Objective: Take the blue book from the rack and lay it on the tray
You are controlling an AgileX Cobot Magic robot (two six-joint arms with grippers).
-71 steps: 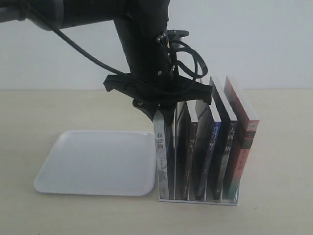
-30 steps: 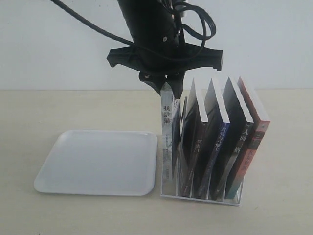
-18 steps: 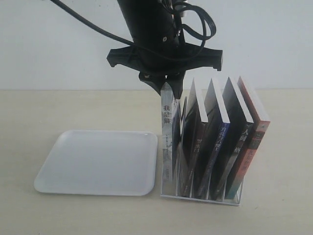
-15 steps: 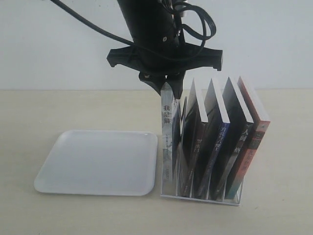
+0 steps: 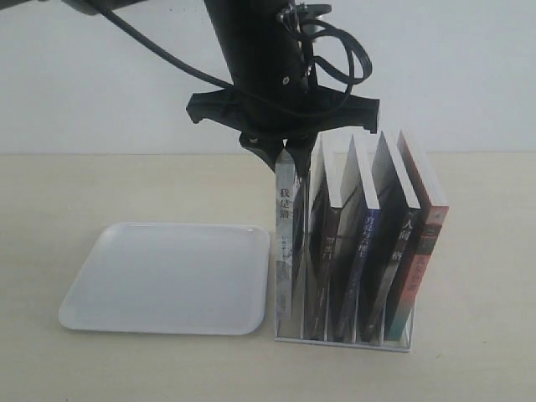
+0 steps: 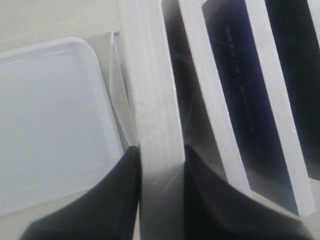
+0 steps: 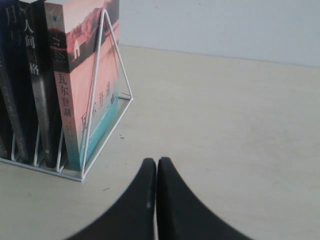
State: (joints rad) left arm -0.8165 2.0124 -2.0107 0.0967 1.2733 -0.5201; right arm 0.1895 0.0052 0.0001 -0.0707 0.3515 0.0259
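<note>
My left gripper (image 5: 285,152) is shut on the top of the leftmost book (image 5: 286,218), a pale grey-spined one, and holds it upright at the left end of the white rack (image 5: 339,338). In the left wrist view that book's white page edge (image 6: 157,125) sits clamped between the black fingers (image 6: 120,185). The blue book (image 5: 362,244) stands two slots to the right, untouched; its dark blue cover (image 6: 250,90) shows beside the gripper. Left of the rack lies the white tray (image 5: 167,276). My right gripper (image 7: 156,162) is shut on nothing, low over the table beside the rack's right end.
A dark-spined book (image 5: 325,243), a black-spined book (image 5: 400,251) and a red-spined book (image 5: 423,251) also stand in the rack. The tray's corner (image 6: 80,47) almost touches the rack. Bare beige table (image 7: 240,125) stretches right of the rack.
My left gripper has come down slightly with the grey-spined book. The other books, which leaned right, now stand more upright, and the rack sits flatter.
</note>
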